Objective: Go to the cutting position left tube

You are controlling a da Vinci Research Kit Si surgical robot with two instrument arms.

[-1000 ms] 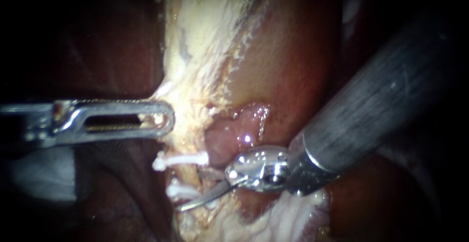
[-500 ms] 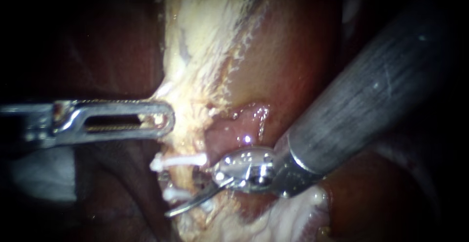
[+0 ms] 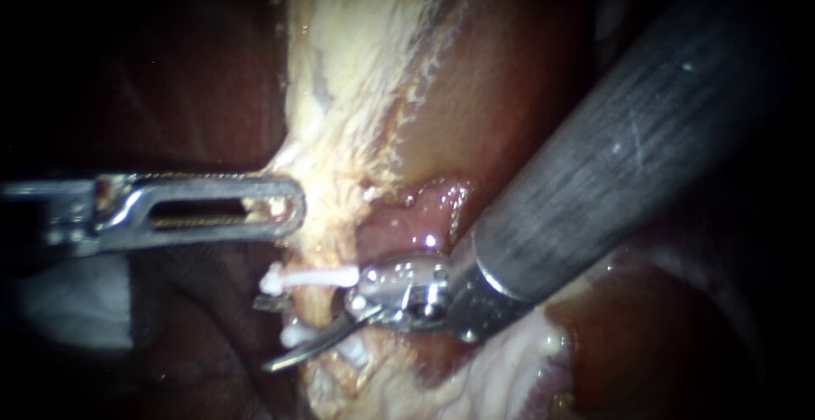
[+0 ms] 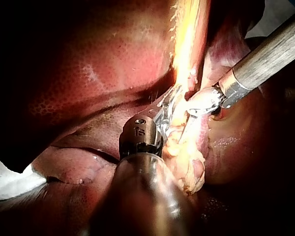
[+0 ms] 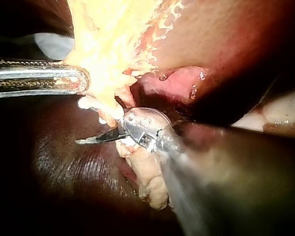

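Now the right instrument [image 3: 267,333] spreads its 2 blades slightly astride the tube [image 3: 316,305], gripping nothing; the left instrument [image 3: 289,208] clamps pale tissue [image 3: 340,131]

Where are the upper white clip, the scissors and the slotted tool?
upper white clip [image 3: 310,278], endoscope view: its middle.
right instrument [image 3: 276,333], endoscope view: between its open blades.
left instrument [image 3: 293,206], endoscope view: jaw tips, shut on pale tissue [image 3: 331,157].

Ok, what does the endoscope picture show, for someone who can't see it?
The right instrument, blades open, straddles a tube between two white clips. The left instrument grips pale tissue just above.
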